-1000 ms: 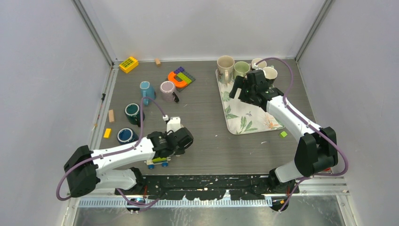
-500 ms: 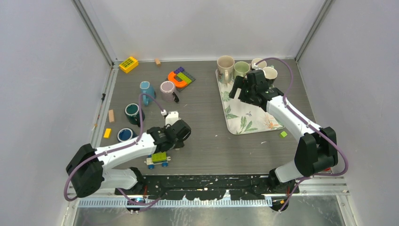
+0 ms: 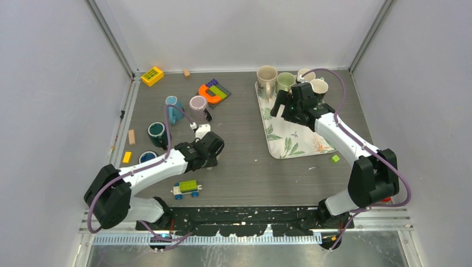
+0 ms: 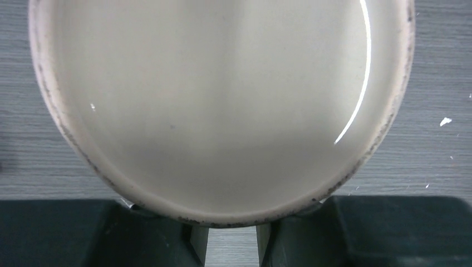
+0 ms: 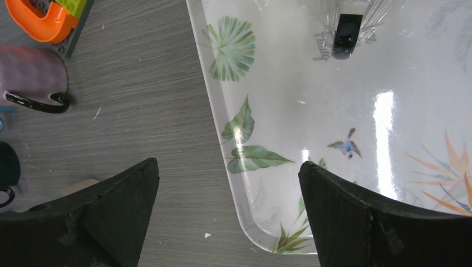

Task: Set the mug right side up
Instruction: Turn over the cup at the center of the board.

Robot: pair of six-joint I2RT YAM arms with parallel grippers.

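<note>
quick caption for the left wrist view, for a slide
Left gripper clamped on a pale mug that fills the frame, grey table behind.

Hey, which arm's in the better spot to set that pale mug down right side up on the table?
Left. The left gripper clamps the mug between its fingers, just above the table. The right gripper hangs open and empty over the tray, well away from it.

Readable text: one entry only. Right wrist view: a short cursive word [image 5: 325, 38] at the far end of the floral tray [image 5: 261, 233], just left of a dark handle [image 5: 345, 34]. First letter "F"; rest not legible (on a mug or mirrored in the tray, cannot tell).
</note>
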